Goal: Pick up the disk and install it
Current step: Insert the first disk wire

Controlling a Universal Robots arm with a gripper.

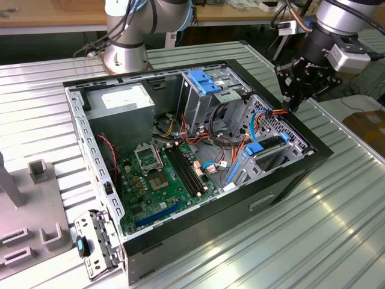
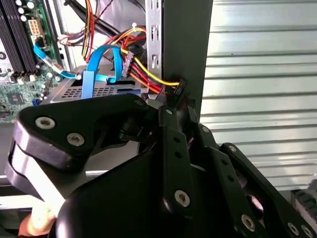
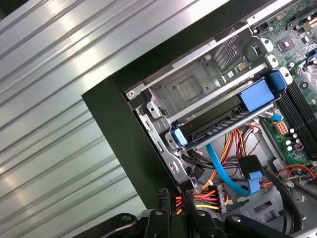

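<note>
— Where does the disk sit?

— The disk [image 1: 269, 144] stands on its edge inside the computer case [image 1: 283, 183], seated in the drive bay [image 1: 278, 129] at the case's corner farthest from its grey power supply box [image 1: 120, 105]. In the first wrist view the disk [image 3: 225, 119] rests between the bay's metal rails. Its curved blue handle is at the end nearer the case's motherboard [image 3: 292, 44].

— And the tool?

— The tool [image 1: 293, 102] hangs over the case's rim partway along the case's end, beside the bay and not touching the disk. In the second wrist view the tool [image 2: 178, 106] is right at a bundle of red, orange and yellow wires [image 2: 148, 79] ending in a black plug [image 2: 178, 88]. It is slightly open.

— Anything else nearby?

— A thin blue cable [image 3: 223, 171] loops inside the case just beside the bay. The case itself stands on the ribbed metal bench [image 1: 343, 229].
</note>
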